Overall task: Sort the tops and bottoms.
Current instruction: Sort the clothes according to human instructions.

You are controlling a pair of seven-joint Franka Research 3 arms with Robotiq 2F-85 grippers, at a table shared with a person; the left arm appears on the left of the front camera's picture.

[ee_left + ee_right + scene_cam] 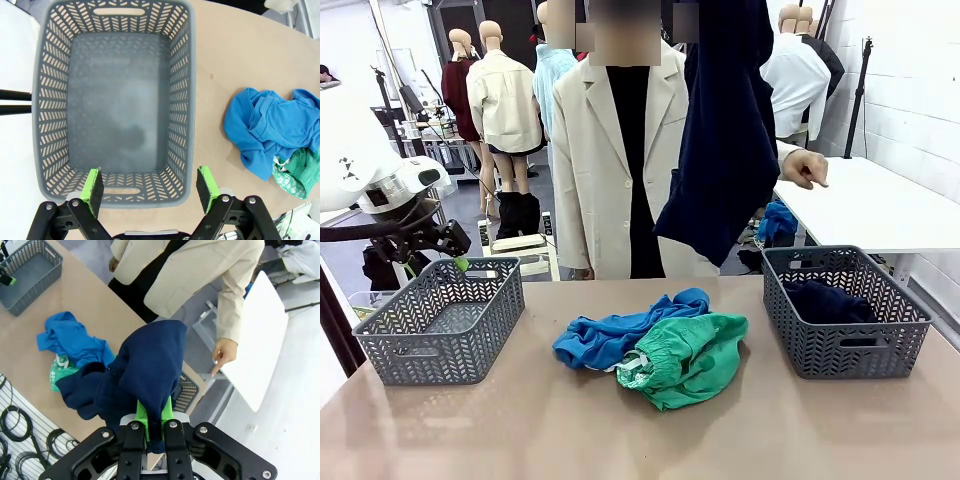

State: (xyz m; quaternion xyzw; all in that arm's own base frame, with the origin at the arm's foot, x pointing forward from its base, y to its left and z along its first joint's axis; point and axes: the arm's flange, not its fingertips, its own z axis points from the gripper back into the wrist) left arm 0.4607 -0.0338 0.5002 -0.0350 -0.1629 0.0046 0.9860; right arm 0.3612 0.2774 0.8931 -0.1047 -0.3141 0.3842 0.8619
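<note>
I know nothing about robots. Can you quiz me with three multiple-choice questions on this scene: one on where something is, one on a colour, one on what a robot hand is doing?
1. Where is the green garment? A. on the floor B. on the table C. on a chair
2. What colour is the cloth touching it? A. red B. yellow C. blue
3. The robot's right hand is: A. shut on the navy garment B. open C. shut on the green garment
Answers: 1 B, it lies on the tabletop; 2 C, the blue garment lies against it; 3 A, it pinches the navy cloth.
</note>
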